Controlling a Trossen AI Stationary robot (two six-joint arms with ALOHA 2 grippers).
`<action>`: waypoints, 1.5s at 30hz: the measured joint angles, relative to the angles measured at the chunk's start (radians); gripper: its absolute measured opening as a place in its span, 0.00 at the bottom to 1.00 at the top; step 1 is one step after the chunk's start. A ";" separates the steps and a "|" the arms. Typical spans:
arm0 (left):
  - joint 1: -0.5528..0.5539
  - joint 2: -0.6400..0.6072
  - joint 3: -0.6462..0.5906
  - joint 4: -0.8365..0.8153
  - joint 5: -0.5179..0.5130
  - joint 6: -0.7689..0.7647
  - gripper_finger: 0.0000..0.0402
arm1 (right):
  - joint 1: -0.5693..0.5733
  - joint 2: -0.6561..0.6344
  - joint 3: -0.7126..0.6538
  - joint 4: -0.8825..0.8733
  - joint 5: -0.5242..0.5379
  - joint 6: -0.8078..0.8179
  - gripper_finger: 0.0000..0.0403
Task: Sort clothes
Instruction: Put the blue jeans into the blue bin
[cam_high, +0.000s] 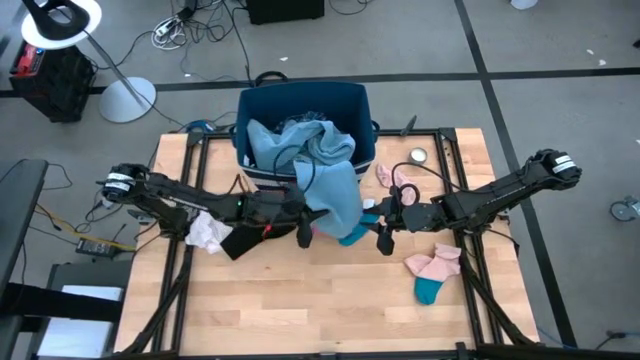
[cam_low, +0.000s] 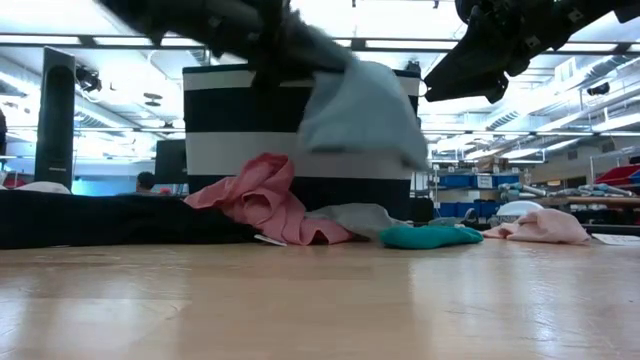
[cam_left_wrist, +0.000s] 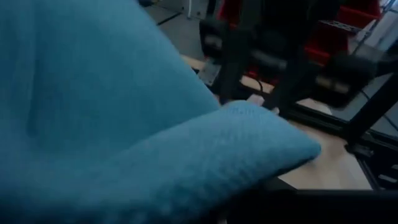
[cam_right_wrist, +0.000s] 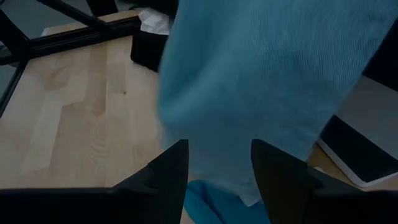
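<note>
The large light-blue piece (cam_high: 335, 185) spills from the navy bin (cam_high: 300, 100) over its front wall and hangs above the table; it fills the left wrist view (cam_left_wrist: 124, 124). My left gripper (cam_high: 306, 222) is at its left edge, shut on it. My right gripper (cam_right_wrist: 217, 168) is open, close to the right of the cloth, above the table (cam_high: 385, 238); I cannot tell whether it touches. A teal sock (cam_low: 430, 236), a coral-pink item (cam_low: 260, 200) and a grey item (cam_low: 355, 215) lie on the table below. My left gripper holds the light-blue piece near its left edge (cam_high: 318, 210), but the cloth itself covers the fingers. In the low view the cloth (cam_low: 360, 110) hangs below the arm, its lower edge clear of the table. Its upper part stays in the bin.
A white item (cam_high: 207, 232) and a black item (cam_high: 240, 243) lie at the left. A pink and a teal sock (cam_high: 435, 272) lie at the right front, a pink sock (cam_high: 385, 175) and a small metal tin (cam_high: 417, 155) near the bin. Bare wood lies toward the near edge (cam_high: 320, 310).
</note>
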 joint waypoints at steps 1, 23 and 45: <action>0.011 0.000 0.037 -0.038 0.015 0.024 0.01 | 0.000 0.000 0.000 0.000 0.000 0.000 0.44; 0.332 -0.002 0.766 -0.729 -0.008 0.364 0.00 | 0.000 0.000 0.000 -0.005 0.000 -0.008 0.44; 0.564 0.180 0.519 -0.815 0.095 0.267 0.03 | -0.001 0.000 0.000 -0.006 0.000 -0.015 0.44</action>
